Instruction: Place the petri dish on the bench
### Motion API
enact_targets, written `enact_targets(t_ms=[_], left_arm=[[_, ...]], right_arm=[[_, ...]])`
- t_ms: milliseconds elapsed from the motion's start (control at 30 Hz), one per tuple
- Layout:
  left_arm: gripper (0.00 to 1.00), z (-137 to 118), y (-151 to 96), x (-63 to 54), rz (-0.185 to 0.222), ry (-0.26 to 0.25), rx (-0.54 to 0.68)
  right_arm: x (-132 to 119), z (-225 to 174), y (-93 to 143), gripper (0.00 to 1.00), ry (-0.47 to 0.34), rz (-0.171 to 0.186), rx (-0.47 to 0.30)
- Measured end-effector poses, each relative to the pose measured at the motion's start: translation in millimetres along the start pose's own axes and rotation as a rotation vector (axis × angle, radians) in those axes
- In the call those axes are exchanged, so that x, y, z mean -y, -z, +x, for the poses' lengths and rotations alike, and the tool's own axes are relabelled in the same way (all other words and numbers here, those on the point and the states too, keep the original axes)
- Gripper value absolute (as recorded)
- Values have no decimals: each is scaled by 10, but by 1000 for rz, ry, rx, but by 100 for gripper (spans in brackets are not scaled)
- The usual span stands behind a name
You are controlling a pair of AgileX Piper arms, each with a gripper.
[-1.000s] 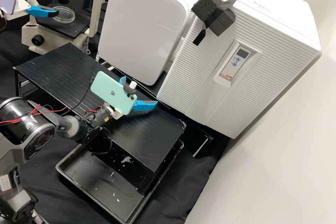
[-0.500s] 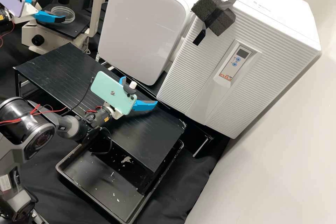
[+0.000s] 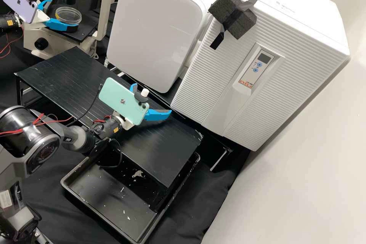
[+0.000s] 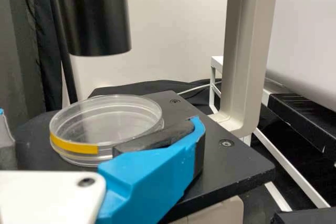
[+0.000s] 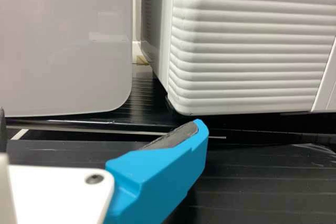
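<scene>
Laboratory setting, identified by a microscope (image 3: pixel 107 11), a clear petri dish (image 4: pixel 107 121), and a ribbed white cabinet (image 3: pixel 207 87) with a control panel (image 3: pixel 256 68).

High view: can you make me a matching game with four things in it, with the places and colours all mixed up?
1. petri dish
2. dark foam
3. tray
4. phone above the black table

A. mint green
B. on the dark stage of the microscope
C. dotted with white specks
D. taped to the ribbed cabinet

1-B; 2-D; 3-C; 4-A
</scene>
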Motion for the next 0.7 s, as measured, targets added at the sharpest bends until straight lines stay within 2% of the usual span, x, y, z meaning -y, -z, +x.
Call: enact_targets(t_ms=[700], left_arm=[[100,147,17,41,-4,-10,-1]], right_arm=[[0,0,0,100,0,0,0]])
